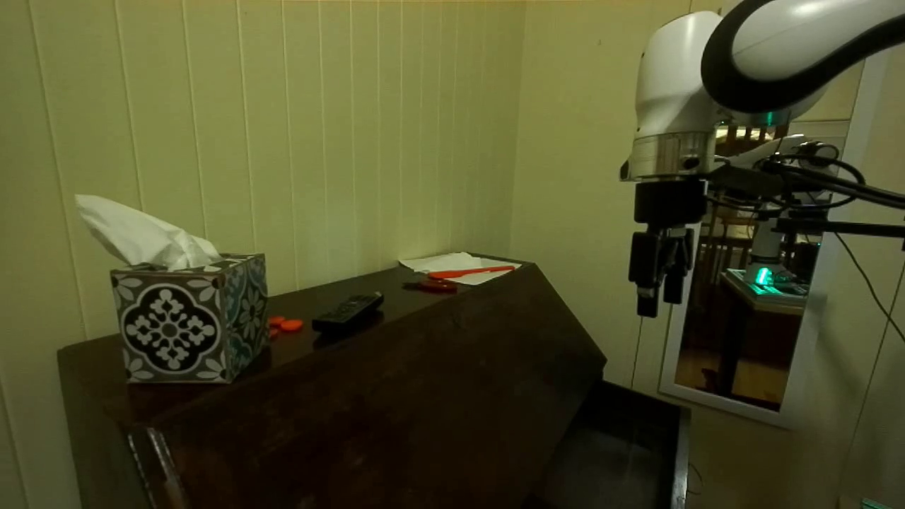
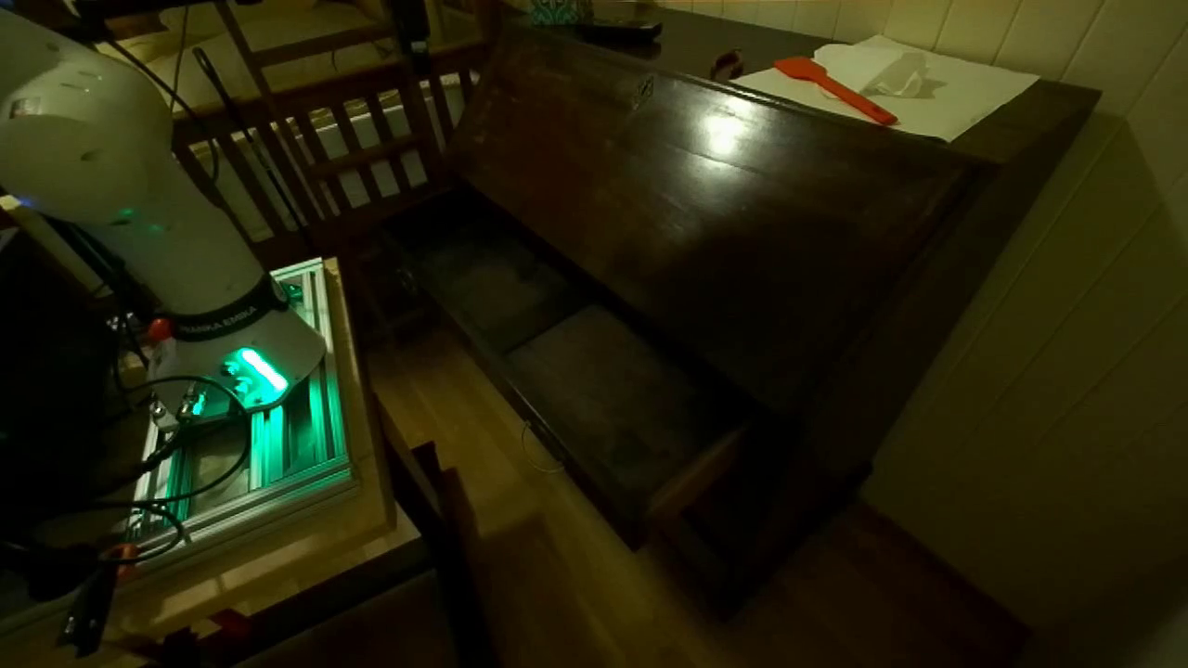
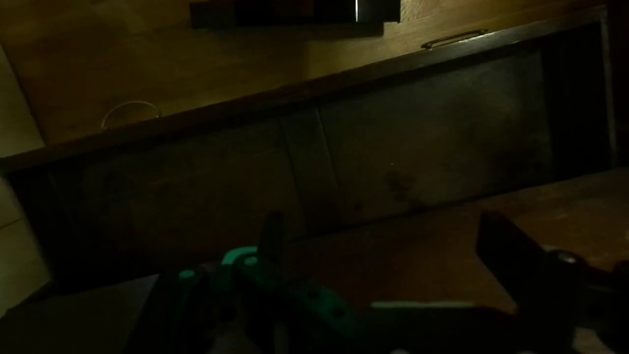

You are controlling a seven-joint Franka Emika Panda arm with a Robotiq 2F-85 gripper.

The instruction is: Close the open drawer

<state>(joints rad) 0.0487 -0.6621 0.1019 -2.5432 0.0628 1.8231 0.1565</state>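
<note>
The wide, shallow dark brown drawer (image 1: 682, 452) stands pulled out from the dark dresser (image 1: 368, 410). It is open in both exterior views; its bare inside shows in an exterior view (image 2: 603, 390) and across the wrist view (image 3: 442, 123). It holds nothing that I can see. Thin handles (image 3: 454, 38) (image 3: 130, 104) hang on its front. My gripper (image 1: 660, 300) points down, above the drawer's level and apart from it and the dresser. In the dark wrist view the fingers of the gripper (image 3: 381, 221) stand wide apart with nothing between them.
On the dresser top are a patterned tissue box (image 1: 173, 325), orange discs (image 1: 290, 325), a remote (image 1: 348, 311), red-handled pliers (image 1: 431, 285), white paper (image 2: 984, 93) and a red spatula (image 2: 840, 90). A mirror (image 1: 742, 353) leans beyond. The robot's base table (image 2: 371, 492) faces the drawer across the floor.
</note>
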